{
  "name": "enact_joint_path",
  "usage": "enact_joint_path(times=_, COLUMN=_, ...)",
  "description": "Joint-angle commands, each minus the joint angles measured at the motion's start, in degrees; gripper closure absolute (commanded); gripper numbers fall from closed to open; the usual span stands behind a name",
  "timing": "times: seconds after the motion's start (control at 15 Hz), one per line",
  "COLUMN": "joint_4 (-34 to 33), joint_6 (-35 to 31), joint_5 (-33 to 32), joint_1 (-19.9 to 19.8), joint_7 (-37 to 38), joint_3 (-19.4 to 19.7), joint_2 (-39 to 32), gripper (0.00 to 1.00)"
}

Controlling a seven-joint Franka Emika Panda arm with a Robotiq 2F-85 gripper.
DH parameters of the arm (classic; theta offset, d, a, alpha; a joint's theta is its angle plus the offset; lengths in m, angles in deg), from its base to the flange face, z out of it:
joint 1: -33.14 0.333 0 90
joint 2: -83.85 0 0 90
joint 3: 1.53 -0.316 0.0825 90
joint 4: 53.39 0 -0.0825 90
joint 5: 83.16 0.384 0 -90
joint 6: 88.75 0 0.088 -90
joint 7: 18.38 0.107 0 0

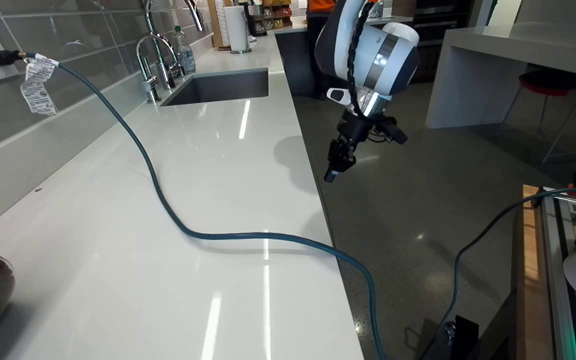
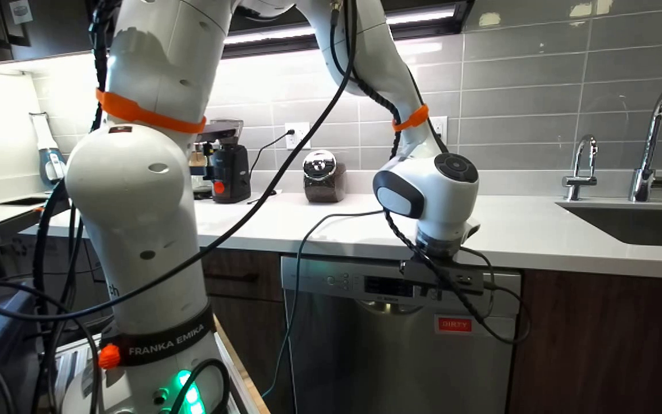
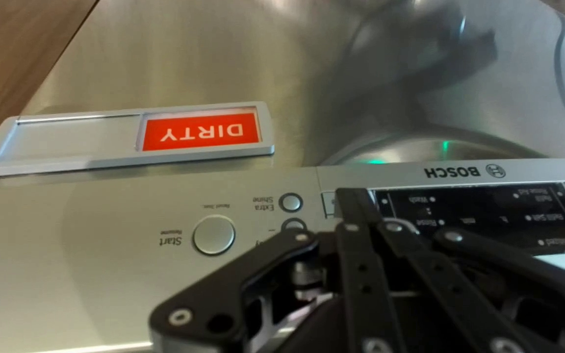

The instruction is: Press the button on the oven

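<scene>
Instead of an oven, I see a steel Bosch dishwasher (image 2: pixel 388 351) under the counter. In the wrist view, its control panel (image 3: pixel 106 235) shows upside down. A large round Start button (image 3: pixel 214 236) is left of my gripper. A small Extra Shine button (image 3: pixel 291 202) is nearer, with another small button (image 3: pixel 294 224) partly hidden below. The dark display (image 3: pixel 483 215) is on the right. My gripper (image 3: pixel 358 196) is shut and empty, its tips over the display's left end and a small rectangular key (image 3: pixel 329 203). Contact cannot be told. In an exterior view the gripper (image 1: pixel 330 176) points down past the counter's edge.
The white counter (image 1: pixel 133 280) overhangs the dishwasher. A teal cable (image 1: pixel 248 236) crosses it and hangs over the front. A DIRTY sign (image 3: pixel 201 131) sits on the dishwasher door. The sink (image 1: pixel 223 86) and a glass jar (image 2: pixel 324 177) are on the counter.
</scene>
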State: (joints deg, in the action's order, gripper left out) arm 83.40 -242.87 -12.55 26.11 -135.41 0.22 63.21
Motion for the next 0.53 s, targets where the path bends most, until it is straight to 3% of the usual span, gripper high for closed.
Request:
enact_joint_path(times=0.0, joint_4=-1.38, joint_6=2.58, joint_5=1.98, joint_1=-1.24, joint_7=-2.48, joint_3=-0.65, joint_2=-1.3, gripper=1.0)
enact_joint_path(times=0.47, joint_4=-1.74, joint_6=3.69, joint_5=1.98, joint_1=-1.43, joint_7=-2.67, joint_3=-0.85, joint_2=-1.28, gripper=1.0)
